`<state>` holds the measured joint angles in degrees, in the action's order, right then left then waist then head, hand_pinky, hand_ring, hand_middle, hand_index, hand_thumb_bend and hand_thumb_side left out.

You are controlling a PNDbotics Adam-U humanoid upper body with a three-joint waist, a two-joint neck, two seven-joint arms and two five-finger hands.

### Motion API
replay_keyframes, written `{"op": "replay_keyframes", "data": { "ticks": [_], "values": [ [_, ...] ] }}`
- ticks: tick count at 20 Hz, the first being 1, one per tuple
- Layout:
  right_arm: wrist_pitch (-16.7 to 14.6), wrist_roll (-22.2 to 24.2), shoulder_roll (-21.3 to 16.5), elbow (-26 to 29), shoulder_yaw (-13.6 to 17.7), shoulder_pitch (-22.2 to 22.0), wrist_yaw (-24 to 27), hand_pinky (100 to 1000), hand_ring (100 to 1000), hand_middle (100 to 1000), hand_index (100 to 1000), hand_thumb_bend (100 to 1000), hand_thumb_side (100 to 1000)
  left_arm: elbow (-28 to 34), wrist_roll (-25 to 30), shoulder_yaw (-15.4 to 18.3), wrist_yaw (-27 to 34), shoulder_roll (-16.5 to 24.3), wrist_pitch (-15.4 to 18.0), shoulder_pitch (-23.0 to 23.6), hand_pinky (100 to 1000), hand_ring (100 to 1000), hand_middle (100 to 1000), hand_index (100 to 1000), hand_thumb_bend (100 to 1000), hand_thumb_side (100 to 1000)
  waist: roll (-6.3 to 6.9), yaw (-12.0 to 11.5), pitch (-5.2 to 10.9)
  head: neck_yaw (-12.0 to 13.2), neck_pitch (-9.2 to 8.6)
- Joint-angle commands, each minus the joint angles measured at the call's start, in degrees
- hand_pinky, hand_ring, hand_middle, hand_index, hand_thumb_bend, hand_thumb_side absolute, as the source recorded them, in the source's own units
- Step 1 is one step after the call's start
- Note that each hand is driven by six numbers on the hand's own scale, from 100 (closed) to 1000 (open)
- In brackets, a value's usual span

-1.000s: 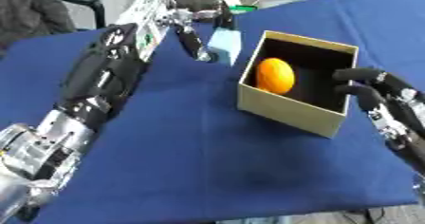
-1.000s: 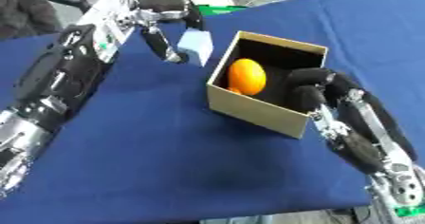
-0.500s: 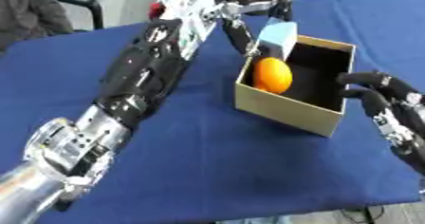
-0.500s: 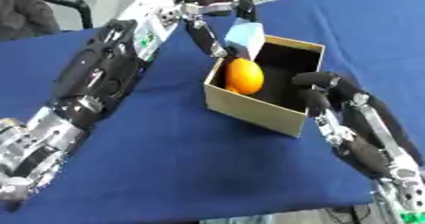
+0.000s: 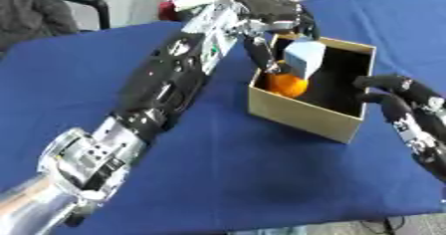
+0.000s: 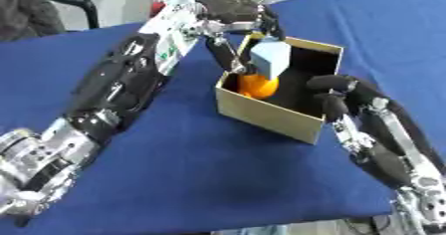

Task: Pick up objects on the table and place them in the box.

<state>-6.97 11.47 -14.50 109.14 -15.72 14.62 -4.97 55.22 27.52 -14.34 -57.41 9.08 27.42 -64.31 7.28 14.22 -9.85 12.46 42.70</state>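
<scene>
Left hand (image 5: 277, 22) clamped on a pale blue block (image 5: 302, 59), held over the open box (image 5: 305, 114), just above the orange ball (image 5: 285, 84) inside. Best lowered clear of the near wall, then released. Right hand (image 6: 335, 93) curled above the box's right rim, not touching it. Blue cloth table (image 5: 218, 179); chair (image 5: 87, 2) beyond.

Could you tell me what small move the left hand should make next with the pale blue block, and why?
Probably open the left hand: it pinches the pale blue block above the open box, over the orange ball, while the right hand hovers above the box's rim.
</scene>
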Motion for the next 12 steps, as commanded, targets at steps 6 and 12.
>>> {"op": "replay_keyframes", "data": {
  "ticks": [6, 12],
  "values": [
    [-0.07, -0.41, -0.45, 0.69, 0.63, 0.32, -0.04, 798, 886, 742, 809, 100, 732, 7.14, -2.05, 1.75, 6.23, 4.94, -1.68, -0.07, 776, 729, 722, 850, 362, 136, -1.09, -1.39, 1.15, -0.72, -0.45],
    [-0.01, -1.61, -0.58, 0.91, 1.75, 0.12, -0.24, 798, 885, 742, 812, 100, 728, 22.56, -9.11, 4.73, 21.27, 12.68, -7.07, 8.74, 740, 702, 682, 839, 290, 195, -1.65, -4.05, 1.07, -1.84, -0.31]
  ]
}}
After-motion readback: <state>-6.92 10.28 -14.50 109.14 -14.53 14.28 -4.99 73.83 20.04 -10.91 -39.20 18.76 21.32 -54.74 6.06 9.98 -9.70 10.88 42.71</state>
